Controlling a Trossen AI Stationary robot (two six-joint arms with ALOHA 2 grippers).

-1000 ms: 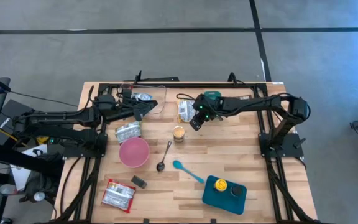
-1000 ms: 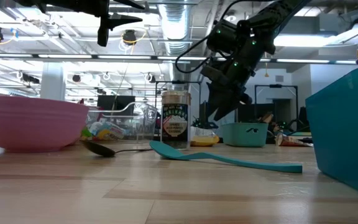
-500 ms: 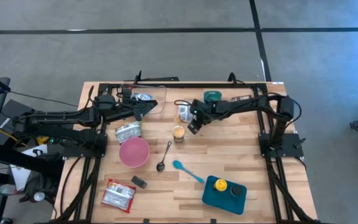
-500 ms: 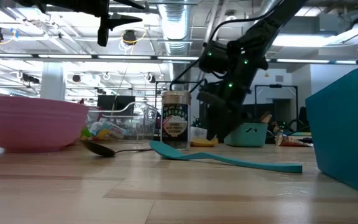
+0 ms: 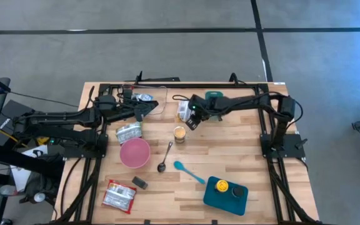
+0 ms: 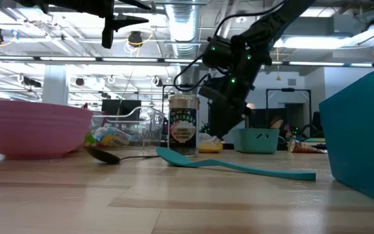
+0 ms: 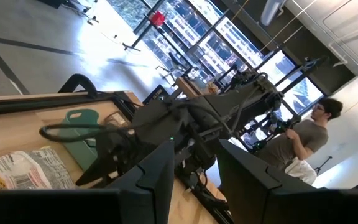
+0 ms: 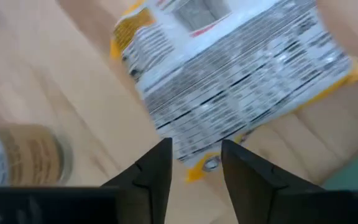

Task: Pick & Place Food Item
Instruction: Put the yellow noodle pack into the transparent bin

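A yellow-and-white food packet (image 5: 183, 110) lies flat on the wooden table near its far middle, printed side up (image 8: 229, 74). My right gripper (image 5: 190, 120) slants down over it, open. In the right wrist view its fingers (image 8: 194, 165) stand on either side of the packet's yellow edge. Whether they touch the edge does not show. My left gripper (image 5: 147, 108) is held level high above the far left of the table. It is open with nothing between its fingers (image 7: 194, 168).
A small jar (image 5: 179, 134) stands just near of the packet, with a metal spoon (image 5: 165, 156) and a teal spoon (image 5: 188, 171) nearer still. A pink bowl (image 5: 134, 152), a silver packet (image 5: 129, 132), a red-white packet (image 5: 119, 195) and a teal container (image 5: 225, 192) also lie about.
My right gripper has gone toward the table's left edge and down, from beside the jar to over the yellow-and-white packet. The packet has stayed where it was.
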